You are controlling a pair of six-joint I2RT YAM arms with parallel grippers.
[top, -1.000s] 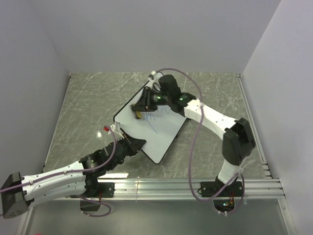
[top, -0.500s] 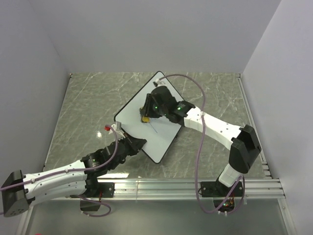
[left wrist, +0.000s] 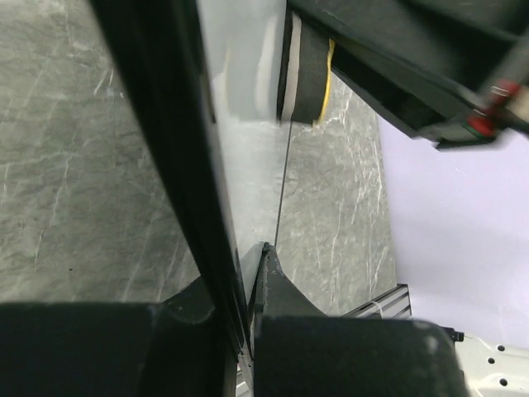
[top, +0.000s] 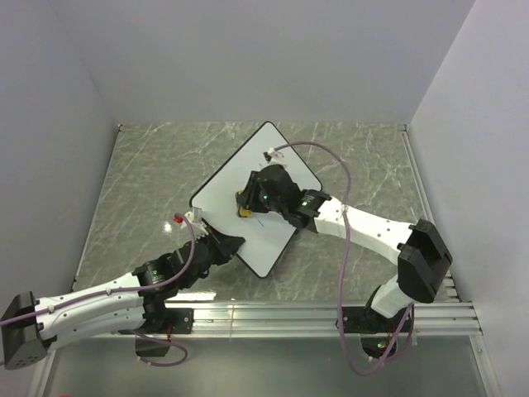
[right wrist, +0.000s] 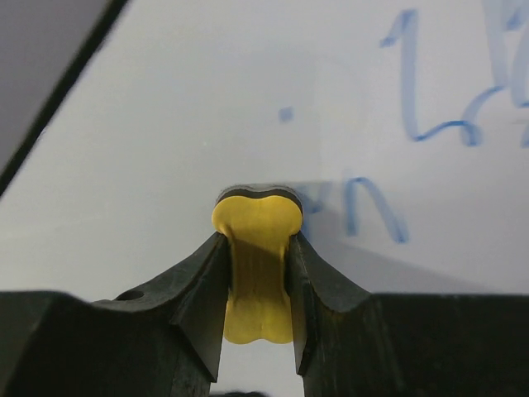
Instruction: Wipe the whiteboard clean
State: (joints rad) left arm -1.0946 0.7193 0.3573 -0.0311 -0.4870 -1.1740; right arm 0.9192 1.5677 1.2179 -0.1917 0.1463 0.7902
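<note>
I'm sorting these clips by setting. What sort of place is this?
Probably a robot lab test cell: plain white walls box in a marble-patterned tabletop, the left arm and right arm are bolted to an aluminium rail, and the props are a whiteboard and yellow eraser.

The whiteboard (top: 227,188) has a smooth, glossy white face and a thin black rim. The eraser (right wrist: 254,265) is smooth matt yellow, plastic-like, backed by a dark felt pad (left wrist: 304,70). The right gripper (right wrist: 256,240) has matt black plastic fingers (right wrist: 194,289). The table (top: 149,182) is marble-patterned and smooth, with a slight sheen. The rail (top: 289,314) is ribbed bare metal.
</note>
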